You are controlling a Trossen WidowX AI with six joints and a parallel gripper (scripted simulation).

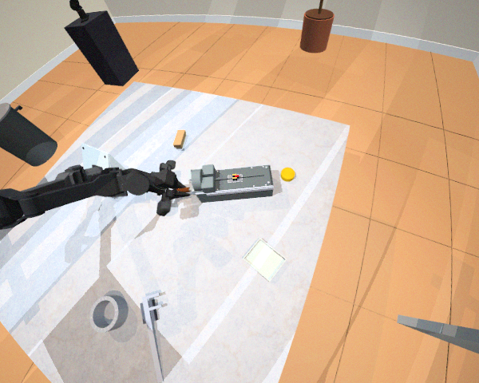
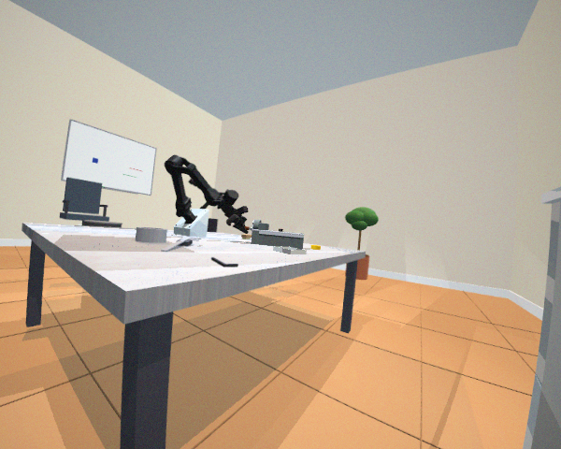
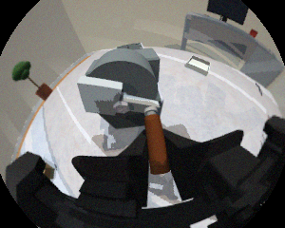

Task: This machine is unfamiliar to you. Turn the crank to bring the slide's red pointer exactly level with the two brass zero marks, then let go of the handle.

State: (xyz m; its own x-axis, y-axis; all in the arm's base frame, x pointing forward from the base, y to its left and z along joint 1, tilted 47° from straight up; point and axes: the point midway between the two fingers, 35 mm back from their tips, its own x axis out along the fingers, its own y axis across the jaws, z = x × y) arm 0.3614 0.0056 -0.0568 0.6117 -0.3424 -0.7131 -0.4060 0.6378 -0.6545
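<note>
The machine (image 1: pixel 247 193) (image 2: pixel 277 238) is a long grey box with a slide on top and a round grey housing (image 3: pixel 121 71) at the end near the arm. A small red pointer (image 1: pixel 235 176) shows at the middle of the slide, with small yellow marks beside it; whether they are exactly level is too small to tell. The crank arm (image 3: pixel 140 101) points to the right in the wrist view and carries the orange-brown handle (image 1: pixel 183 189) (image 3: pixel 157 144). My gripper (image 1: pixel 187 190) (image 3: pixel 152 131) is shut on the handle, one finger on each side.
A yellow disc (image 1: pixel 288 174) (image 2: pixel 315 247) lies beyond the machine's far end. An orange block (image 1: pixel 180 139) lies behind it. A pale square tray (image 1: pixel 264 260) (image 3: pixel 199 66), a grey ring (image 1: pixel 104 313) (image 2: pixel 151 235) and a caliper-like tool (image 1: pixel 153 333) lie on the table's near side.
</note>
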